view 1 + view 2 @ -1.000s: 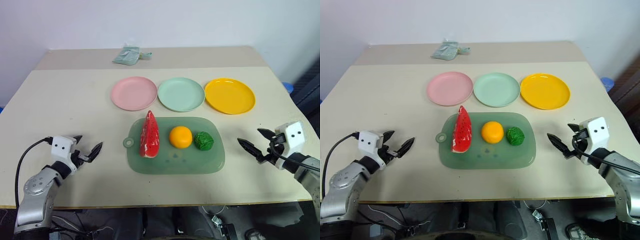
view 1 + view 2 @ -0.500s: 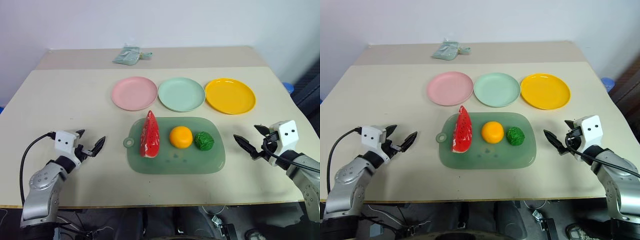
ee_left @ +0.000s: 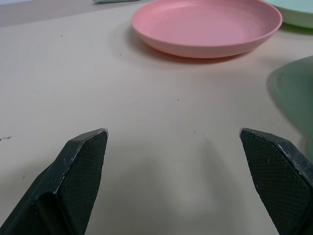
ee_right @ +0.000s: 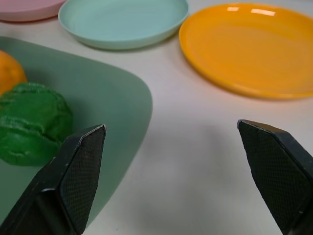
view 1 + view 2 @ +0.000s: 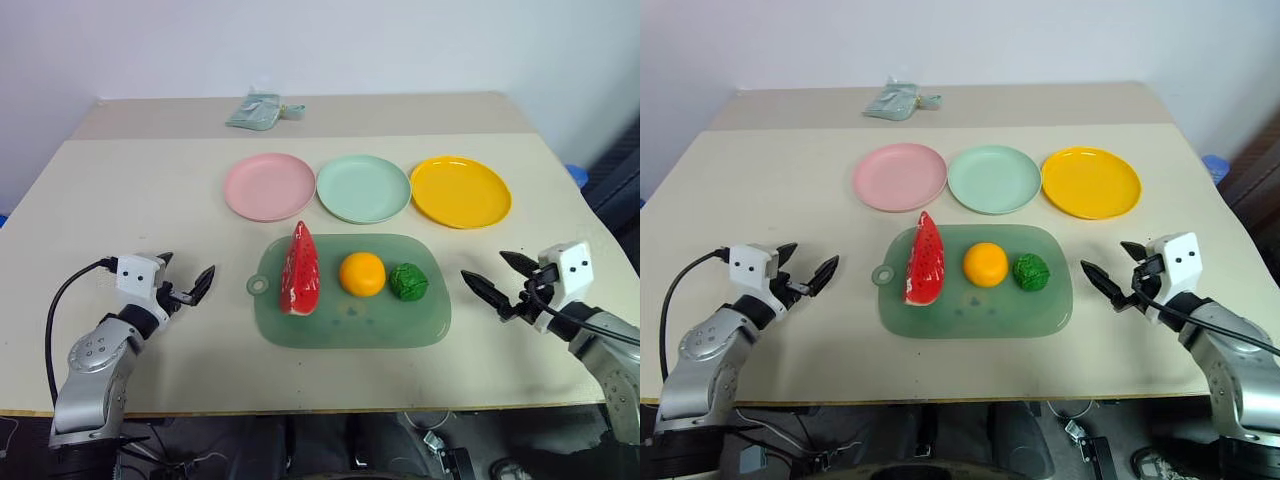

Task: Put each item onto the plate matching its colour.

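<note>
Since a second ago our left gripper (image 5: pixel 185 279) has crept a little toward the tray (image 5: pixel 350 330), and our right gripper (image 5: pixel 497 281) has edged in from the other side; both hang released, jaws wide, holding nothing. Between them the translucent green tray carries the watermelon wedge (image 5: pixel 299 269), the orange (image 5: pixel 361 274) and the lumpy dark-green ball (image 5: pixel 407 282) in a row. Beyond it on the surface (image 5: pixel 140 190) sit the pink plate (image 5: pixel 268 186), mint plate (image 5: pixel 363 188) and yellow plate (image 5: pixel 460 191), all bare.
</note>
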Controlling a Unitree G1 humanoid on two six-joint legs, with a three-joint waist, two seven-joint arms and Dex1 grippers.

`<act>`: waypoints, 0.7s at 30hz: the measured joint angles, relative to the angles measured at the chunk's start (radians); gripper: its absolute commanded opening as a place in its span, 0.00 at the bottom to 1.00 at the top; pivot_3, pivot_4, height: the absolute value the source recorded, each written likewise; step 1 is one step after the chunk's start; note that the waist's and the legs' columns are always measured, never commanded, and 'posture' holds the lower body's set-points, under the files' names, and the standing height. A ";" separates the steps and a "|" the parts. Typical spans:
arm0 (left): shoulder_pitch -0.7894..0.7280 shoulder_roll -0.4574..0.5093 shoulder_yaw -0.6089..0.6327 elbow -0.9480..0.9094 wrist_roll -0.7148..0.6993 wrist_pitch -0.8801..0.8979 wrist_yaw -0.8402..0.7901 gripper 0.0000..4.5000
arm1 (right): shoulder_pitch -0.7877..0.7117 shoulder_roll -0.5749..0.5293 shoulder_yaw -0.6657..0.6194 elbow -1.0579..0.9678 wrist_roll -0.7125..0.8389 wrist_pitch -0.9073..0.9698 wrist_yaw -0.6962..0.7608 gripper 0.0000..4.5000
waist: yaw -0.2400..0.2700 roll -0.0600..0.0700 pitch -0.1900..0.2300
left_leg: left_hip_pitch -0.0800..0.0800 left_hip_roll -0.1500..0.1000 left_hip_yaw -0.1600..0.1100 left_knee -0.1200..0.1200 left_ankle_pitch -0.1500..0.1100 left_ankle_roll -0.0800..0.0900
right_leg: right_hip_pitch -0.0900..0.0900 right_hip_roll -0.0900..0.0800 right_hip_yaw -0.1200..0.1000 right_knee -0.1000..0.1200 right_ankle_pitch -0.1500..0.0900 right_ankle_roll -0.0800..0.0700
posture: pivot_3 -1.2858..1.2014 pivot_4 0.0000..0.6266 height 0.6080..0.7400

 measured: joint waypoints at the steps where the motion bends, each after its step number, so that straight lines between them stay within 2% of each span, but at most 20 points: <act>1: -0.003 0.001 0.000 0.007 0.000 -0.001 -0.005 0.98 | 0.002 -0.008 -0.013 -0.015 0.024 0.021 0.009 0.98 | 0.000 0.000 0.000 | 0.000 0.000 0.000 0.000 0.000 0.000 | 0.000 0.000 0.000 0.000 0.000 0.000 | 0.52 0.24 1.00; 4: 0.000 0.006 -0.011 0.004 -0.001 -0.002 -0.031 0.98 | 0.048 -0.035 -0.024 -0.088 0.086 0.079 0.054 0.98 | -0.001 0.000 0.000 | 0.000 0.000 0.000 0.000 0.000 0.000 | 0.000 0.000 0.000 0.000 0.000 0.000 | 0.52 0.24 1.00; 8: 0.029 0.018 -0.043 -0.034 -0.009 0.007 -0.079 0.98 | 0.079 -0.043 0.034 -0.135 0.065 0.080 0.067 0.98 | -0.004 0.000 0.000 | 0.000 0.000 0.000 0.000 0.000 0.000 | 0.000 0.000 0.000 0.000 0.000 0.000 | 0.52 0.24 1.00; 13: 0.046 0.063 -0.081 -0.117 -0.043 0.030 -0.164 0.98 | 0.023 -0.017 0.135 -0.132 -0.029 0.033 0.013 0.98 | -0.004 0.000 0.000 | 0.000 0.000 0.000 0.000 0.000 0.000 | -0.001 0.000 0.000 0.000 0.000 0.000 | 0.52 0.24 1.00; 18: 0.028 0.067 -0.063 -0.117 -0.062 0.061 -0.151 0.98 | -0.013 -0.008 0.169 -0.129 -0.049 0.030 0.004 0.98 | -0.001 0.000 0.000 | 0.000 0.000 0.000 0.000 0.000 0.000 | 0.000 0.000 0.000 0.000 0.000 0.000 | 0.52 0.24 1.00; 21: 0.017 0.059 -0.053 -0.163 -0.129 0.151 -0.127 0.98 | -0.029 -0.008 0.168 -0.113 -0.050 0.030 0.003 0.98 | -0.002 0.000 0.000 | 0.000 0.000 0.000 0.000 0.000 0.000 | 0.000 0.000 0.000 0.000 0.000 0.000 | 0.52 0.24 1.00</act>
